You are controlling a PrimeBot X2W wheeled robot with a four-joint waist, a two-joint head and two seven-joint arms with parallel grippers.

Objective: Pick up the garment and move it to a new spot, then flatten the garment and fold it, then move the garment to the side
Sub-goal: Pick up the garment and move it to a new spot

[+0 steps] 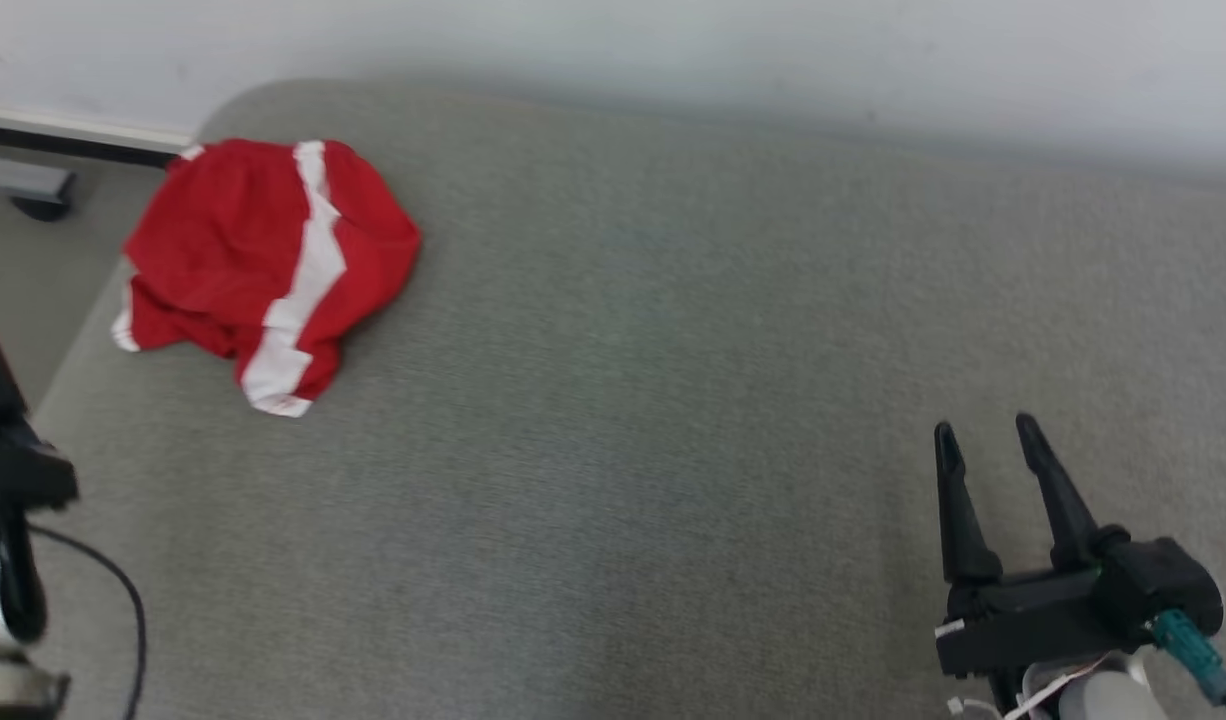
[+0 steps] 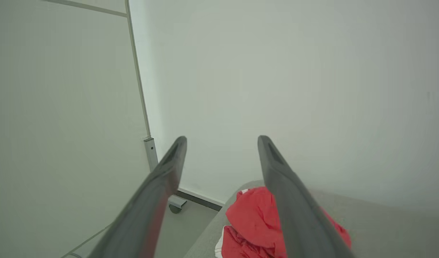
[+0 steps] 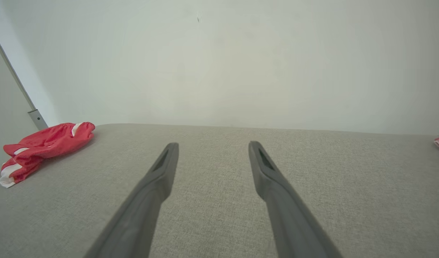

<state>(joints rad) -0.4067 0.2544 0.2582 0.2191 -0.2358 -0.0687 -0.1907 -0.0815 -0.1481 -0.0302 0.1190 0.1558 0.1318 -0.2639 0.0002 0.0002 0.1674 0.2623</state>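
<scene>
Probably best that the left gripper (image 2: 222,138), fingers apart, pinches the crumpled red shorts (image 1: 268,265) mid-bunch; right gripper (image 1: 984,424) fingers spread too.

I can read no text, number, brand or sign on my feeds. In the head view a small white strip (image 1: 950,629) sits on the base of the right gripper (image 1: 983,424), but it is too small for me to make out any lettering on it.
</scene>
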